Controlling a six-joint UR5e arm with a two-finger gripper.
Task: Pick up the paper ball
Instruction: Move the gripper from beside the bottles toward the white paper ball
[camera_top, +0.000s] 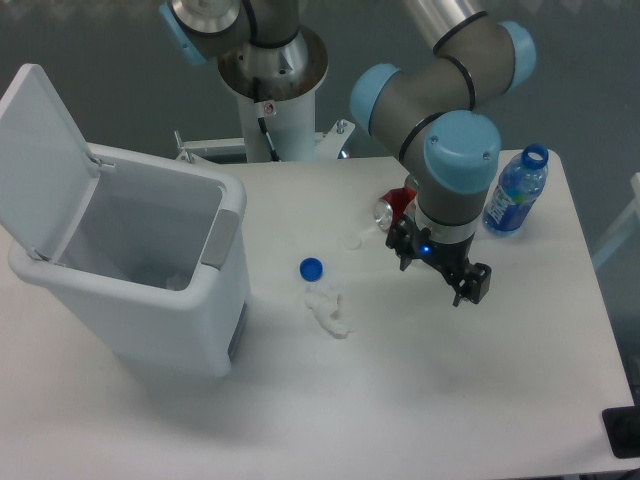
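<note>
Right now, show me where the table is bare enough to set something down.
Bare: the front strip below the paper ball and bin, and the right side beyond the hand. Crowded: the middle, where the blue cap, ball, red can and bottle cluster.

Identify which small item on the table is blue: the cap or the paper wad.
The bottle cap is blue and round; the paper ball beside it is white and crumpled.

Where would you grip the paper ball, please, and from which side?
Across its narrow middle, from straight above. The paper ball lies flat and elongated on the table, so the claw should close across its short width, clear of the blue cap.
</note>
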